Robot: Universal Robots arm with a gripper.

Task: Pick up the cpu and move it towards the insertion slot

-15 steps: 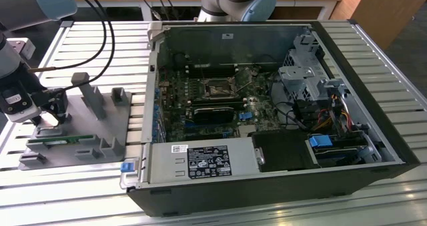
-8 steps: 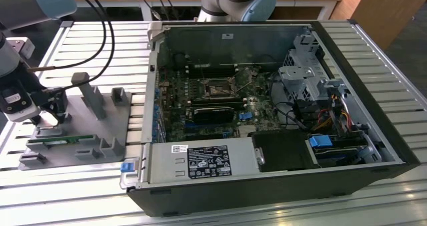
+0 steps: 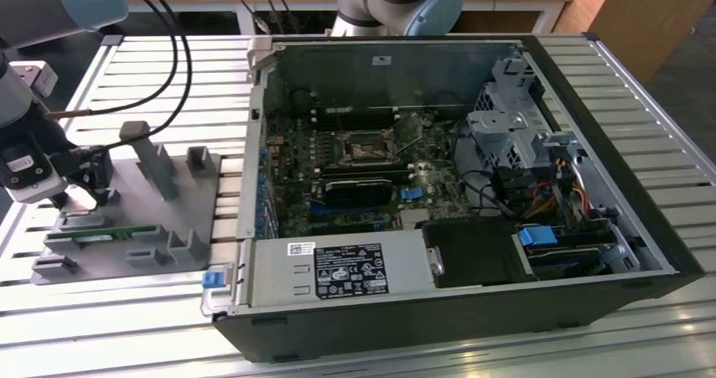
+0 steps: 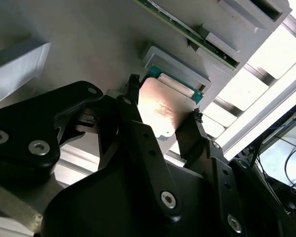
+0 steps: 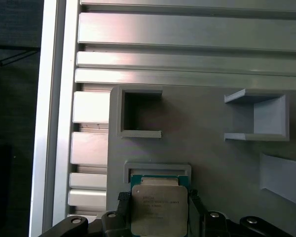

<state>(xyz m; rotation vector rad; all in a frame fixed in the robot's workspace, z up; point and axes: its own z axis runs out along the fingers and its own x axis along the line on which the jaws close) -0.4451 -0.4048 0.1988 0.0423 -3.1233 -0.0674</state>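
Note:
The cpu (image 4: pixel 160 106) is a flat square chip with a silvery top and a thin green rim. It sits between my gripper's (image 4: pixel 164 98) two black fingers (image 4: pixel 133 113), which press on its two opposite edges. In the first wrist view the cpu (image 5: pixel 157 210) lies just beside a small raised bracket of the grey fixture (image 5: pixel 212 163), with the gripper (image 5: pixel 158 197) shut around it. In the exterior view my gripper (image 3: pixel 84 195) hangs low over the fixture (image 3: pixel 190 206) at the exterior view's left. The insertion slot (image 3: pixel 367 149) is a dark square socket with a metal frame on the motherboard inside the open computer case.
The open computer case (image 3: pixel 626 168) fills the middle and the exterior view's right. A long green memory stick (image 3: pixel 106 234) lies in the fixture near the gripper. A black rectangular card (image 3: pixel 358 192) sits below the slot. Upright grey posts (image 3: pixel 151 156) stand on the fixture. Everything rests on a slatted metal table (image 3: pixel 168 76).

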